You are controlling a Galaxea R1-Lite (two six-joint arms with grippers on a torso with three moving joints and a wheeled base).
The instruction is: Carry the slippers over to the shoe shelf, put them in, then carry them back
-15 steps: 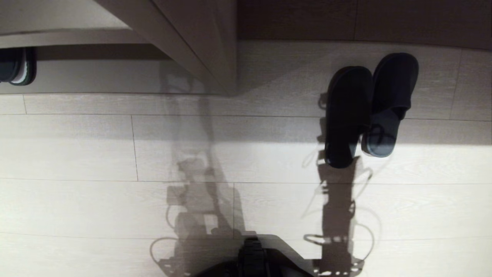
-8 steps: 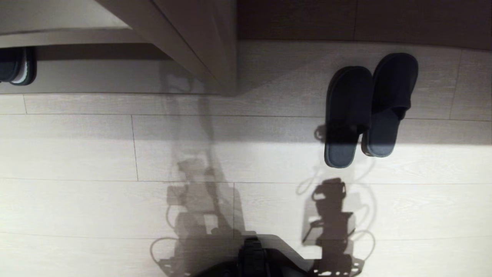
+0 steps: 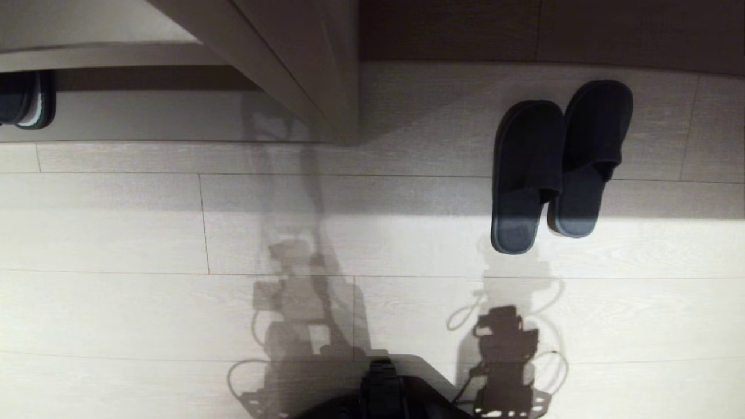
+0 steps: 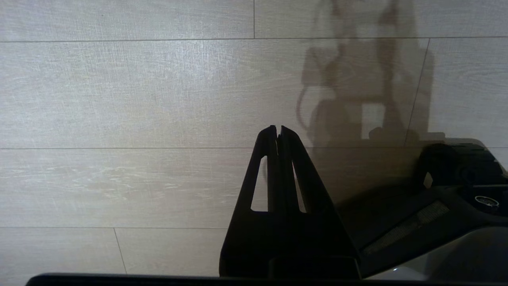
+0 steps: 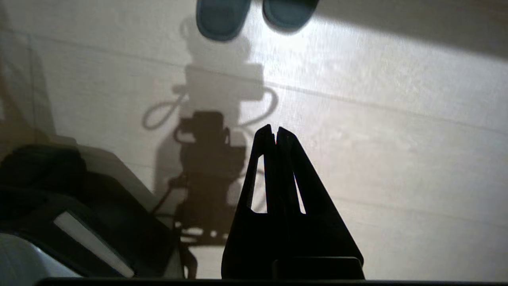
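Right gripper (image 5: 274, 131) is fully closed and empty above bare floor (image 3: 116, 233); left gripper (image 4: 278, 131) likewise. Slippers (image 3: 553, 169) lie paired on the floor, right of the shelf unit (image 3: 302, 75). Judged status: left arm appears parked, right arm still moving, no further grasp required.

The slippers (image 3: 553, 169) lie on the pale floor (image 3: 116, 233).
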